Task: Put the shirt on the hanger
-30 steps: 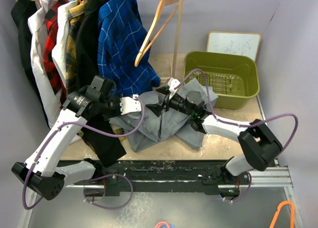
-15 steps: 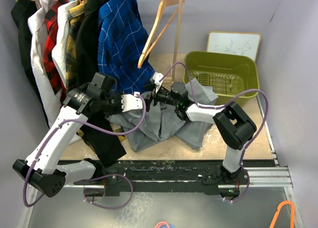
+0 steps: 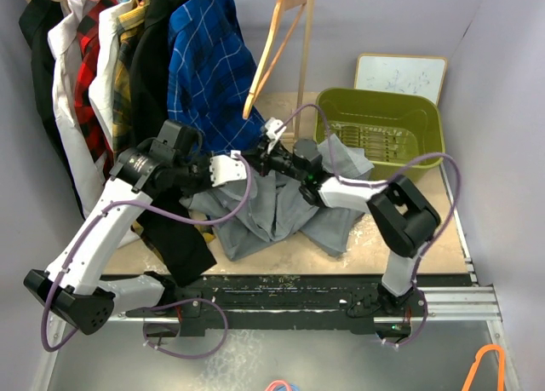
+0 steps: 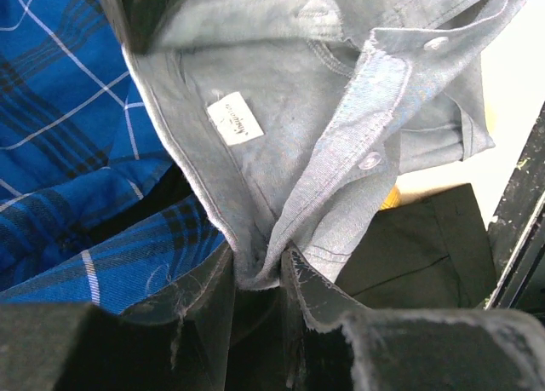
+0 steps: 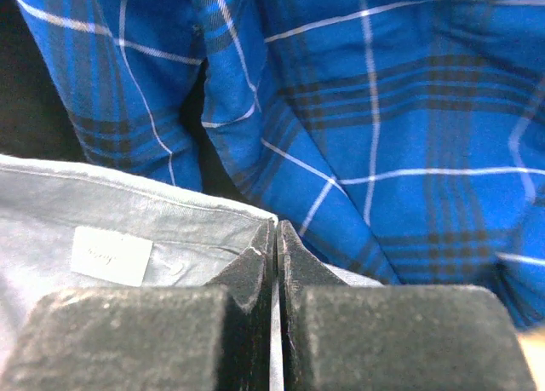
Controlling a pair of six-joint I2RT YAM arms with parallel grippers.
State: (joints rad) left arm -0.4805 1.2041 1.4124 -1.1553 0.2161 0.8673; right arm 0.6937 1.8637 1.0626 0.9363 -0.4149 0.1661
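The light-grey shirt [image 3: 285, 208] lies crumpled on the table, its collar end lifted toward the left. My left gripper [image 3: 232, 165] is shut on a fold of the shirt [image 4: 298, 127] beside the button placket, just below the collar label; its jaws [image 4: 260, 267] pinch the cloth. My right gripper [image 3: 258, 161] sits close beside it, shut on the collar edge of the shirt [image 5: 153, 221], fingertips [image 5: 275, 229] pressed together. The tan wooden hanger [image 3: 271, 59] hangs bare from the rail, above and behind both grippers.
A blue check shirt [image 3: 209, 67] hangs right behind the grippers and fills the right wrist view [image 5: 383, 110]. Other garments hang along the rail at left. A black garment [image 4: 417, 246] hangs below the left gripper. A green bin [image 3: 383, 135] and a whiteboard [image 3: 400, 74] stand at back right.
My right gripper has moved left across the shirt to the collar and closed there. The left gripper has risen slightly with the fabric still pinched.
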